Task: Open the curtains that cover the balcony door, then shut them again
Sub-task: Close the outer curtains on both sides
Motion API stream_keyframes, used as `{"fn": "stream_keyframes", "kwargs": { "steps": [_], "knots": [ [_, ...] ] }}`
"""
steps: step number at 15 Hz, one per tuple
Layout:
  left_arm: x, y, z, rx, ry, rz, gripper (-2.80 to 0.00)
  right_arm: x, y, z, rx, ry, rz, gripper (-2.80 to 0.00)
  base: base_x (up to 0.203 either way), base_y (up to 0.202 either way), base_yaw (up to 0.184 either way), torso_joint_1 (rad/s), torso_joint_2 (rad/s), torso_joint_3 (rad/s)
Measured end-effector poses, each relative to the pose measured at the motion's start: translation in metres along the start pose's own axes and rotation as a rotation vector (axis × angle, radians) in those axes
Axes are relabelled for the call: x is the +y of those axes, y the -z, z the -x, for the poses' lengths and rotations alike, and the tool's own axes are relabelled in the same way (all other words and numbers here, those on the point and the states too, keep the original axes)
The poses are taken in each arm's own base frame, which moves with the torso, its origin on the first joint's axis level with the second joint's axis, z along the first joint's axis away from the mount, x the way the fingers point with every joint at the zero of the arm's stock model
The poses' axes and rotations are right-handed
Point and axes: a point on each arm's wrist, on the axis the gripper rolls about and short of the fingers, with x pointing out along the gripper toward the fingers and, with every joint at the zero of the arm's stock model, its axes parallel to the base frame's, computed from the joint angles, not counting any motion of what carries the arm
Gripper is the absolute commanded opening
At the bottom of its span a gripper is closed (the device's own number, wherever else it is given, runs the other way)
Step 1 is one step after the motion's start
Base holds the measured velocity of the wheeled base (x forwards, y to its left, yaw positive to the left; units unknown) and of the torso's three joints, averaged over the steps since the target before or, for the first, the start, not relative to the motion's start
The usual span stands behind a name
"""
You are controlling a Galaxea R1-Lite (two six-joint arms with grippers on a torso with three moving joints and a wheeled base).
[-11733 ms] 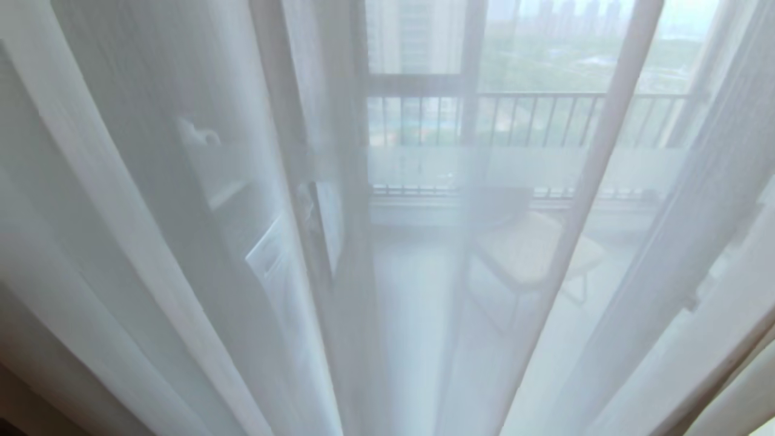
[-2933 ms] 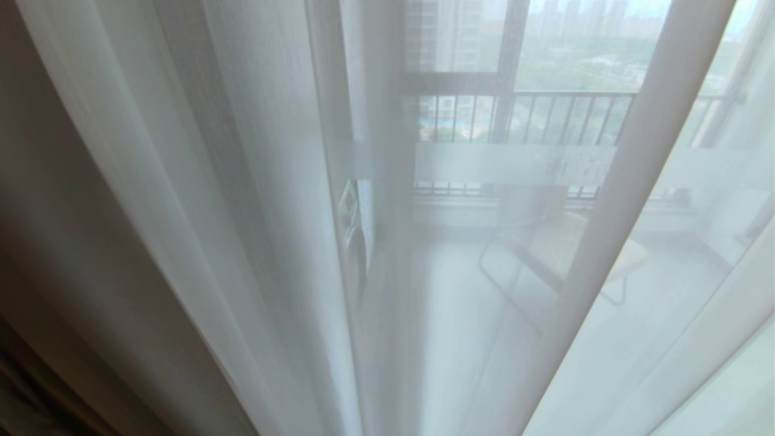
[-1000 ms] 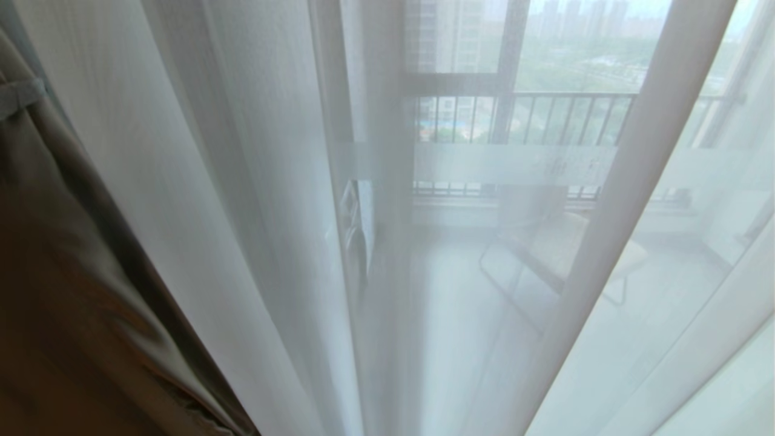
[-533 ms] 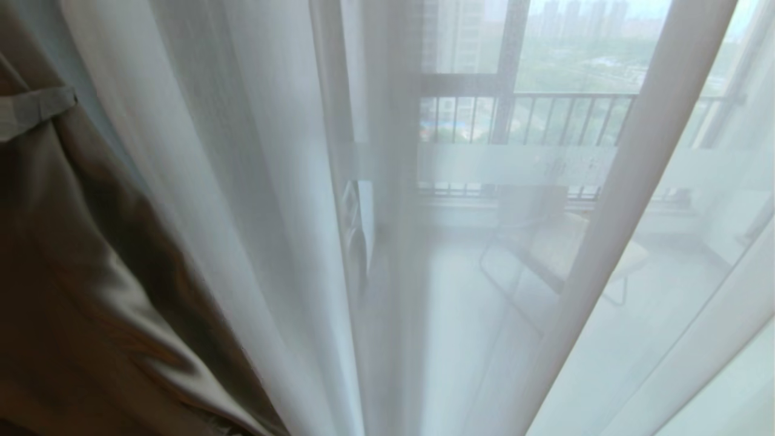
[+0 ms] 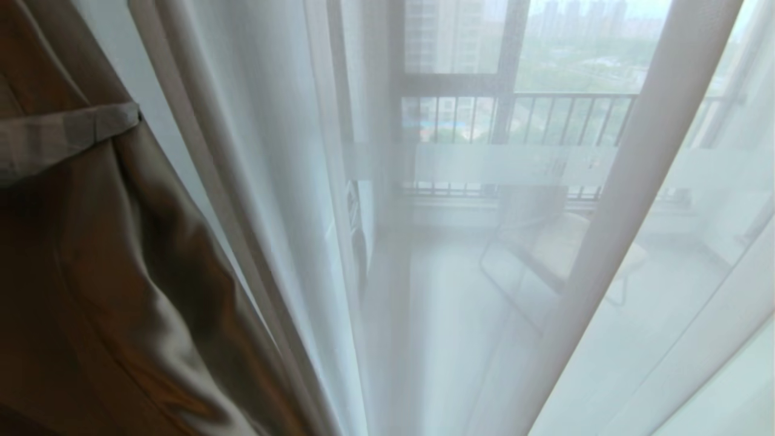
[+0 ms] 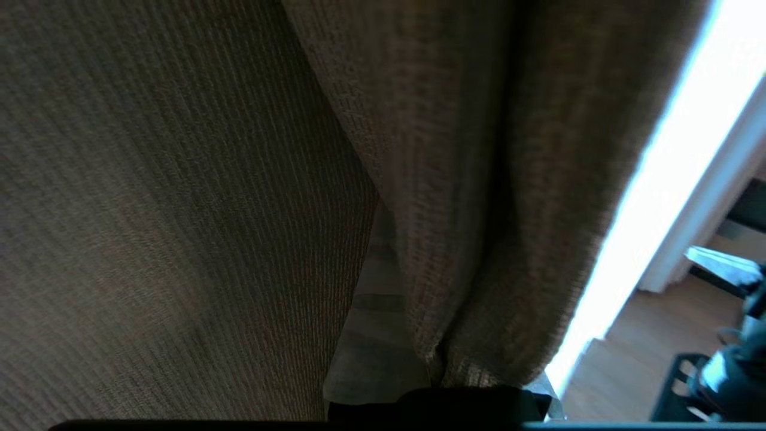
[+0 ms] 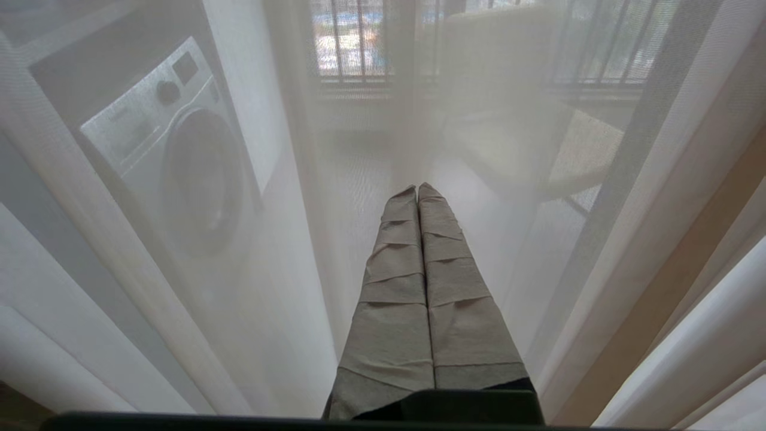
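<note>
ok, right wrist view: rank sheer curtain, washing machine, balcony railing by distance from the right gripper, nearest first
1. sheer curtain: hangs right at the shut right gripper.
2. washing machine: behind the sheer, off to one side.
3. balcony railing: farthest, at the balcony's outer edge.

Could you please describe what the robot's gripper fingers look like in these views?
The right gripper has two long, tapering fingers wrapped in overlapping bands of grey-beige tape, rising from a black base. The left gripper shows one finger with the same banded tape and black base; in the head view its taped finger crosses the brown curtain.
</note>
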Motion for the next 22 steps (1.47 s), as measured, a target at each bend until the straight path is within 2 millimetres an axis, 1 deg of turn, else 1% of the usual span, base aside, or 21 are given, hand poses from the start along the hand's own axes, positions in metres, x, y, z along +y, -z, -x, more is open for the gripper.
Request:
{"fn": "stream_keyframes", "kwargs": {
  "steps": [3,6,11,14,17,19,22],
  "knots": [
    [-0.002,0.001,-0.003,0.008,0.030,0.006,-2.80,0.000,0.000,0.000,0.000,0.000,0.000,-2.80,0.000,0.000,0.000,0.000,0.00,0.000],
    [-0.002,0.001,-0.004,0.005,0.014,0.006,-2.80,0.000,0.000,0.000,0.000,0.000,0.000,-2.80,0.000,0.000,0.000,0.000,0.00,0.000],
    [0.001,-0.002,-0.001,-0.035,-0.193,-0.002,-2.80,0.000,0.000,0.000,0.000,0.000,0.000,-2.80,0.000,0.000,0.000,0.000,0.00,0.000],
    [0.004,-0.004,0.001,-0.068,-0.353,-0.007,-2.80,0.000,0.000,0.000,0.000,0.000,0.000,-2.80,0.000,0.000,0.000,0.000,0.00,0.000],
    [0.011,-0.006,0.005,-0.104,-0.491,-0.019,-2.80,0.000,0.000,0.000,0.000,0.000,0.000,-2.80,0.000,0.000,0.000,0.000,0.00,0.000],
    [0.017,-0.006,0.010,-0.113,-0.553,-0.029,-2.80,0.000,0.000,0.000,0.000,0.000,0.000,-2.80,0.000,0.000,0.000,0.000,0.00,0.000],
    [0.021,-0.006,0.013,-0.114,-0.593,-0.035,-2.80,0.000,0.000,0.000,0.000,0.000,0.000,-2.80,0.000,0.000,0.000,0.000,0.00,0.000]
  ]
}}
